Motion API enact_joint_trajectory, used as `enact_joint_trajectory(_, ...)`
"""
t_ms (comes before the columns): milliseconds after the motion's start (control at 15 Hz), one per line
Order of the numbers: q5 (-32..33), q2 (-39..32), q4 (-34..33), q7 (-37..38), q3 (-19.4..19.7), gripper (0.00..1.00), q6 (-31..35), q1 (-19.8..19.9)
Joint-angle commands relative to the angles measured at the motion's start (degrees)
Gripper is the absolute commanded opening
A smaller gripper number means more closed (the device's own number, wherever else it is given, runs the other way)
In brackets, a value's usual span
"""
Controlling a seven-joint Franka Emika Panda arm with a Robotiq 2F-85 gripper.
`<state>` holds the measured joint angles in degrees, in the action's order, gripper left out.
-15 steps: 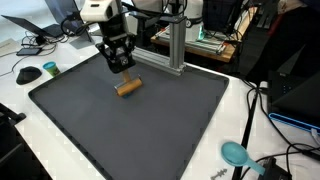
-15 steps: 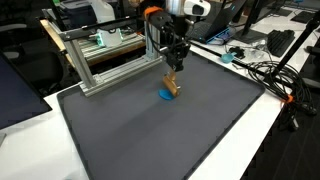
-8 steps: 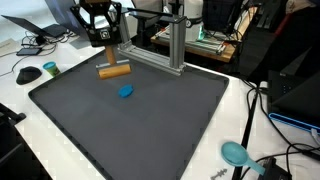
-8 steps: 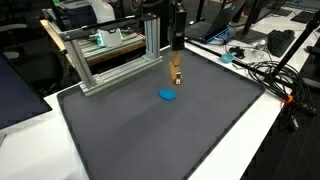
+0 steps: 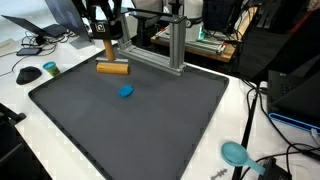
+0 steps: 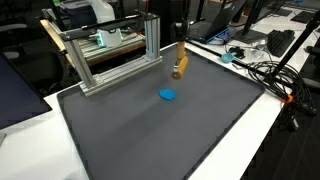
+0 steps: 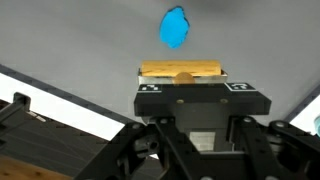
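Wooden roller (image 5: 113,68) in hand (image 5: 108,56), blue piece (image 5: 125,91) apart

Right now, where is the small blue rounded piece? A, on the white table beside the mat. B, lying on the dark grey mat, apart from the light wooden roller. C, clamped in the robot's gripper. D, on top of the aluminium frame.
B: the small blue rounded piece lies alone on the dark grey mat, while the gripper is shut on the light wooden roller, apart from it.
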<state>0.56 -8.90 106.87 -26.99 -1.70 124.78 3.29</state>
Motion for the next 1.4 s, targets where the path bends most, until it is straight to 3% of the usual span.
enact_joint_trajectory(0,2.65,0.85,-0.56,14.74,0.59,0.22,-1.4,-2.45)
enact_joint_trajectory(533,10.87,0.97,-1.7,44.19,1.05,0.22,-10.08,-6.13)
enact_joint_trajectory(1333,3.53,2.07,2.31,62.87,3.07,0.22,-3.32,-4.96)
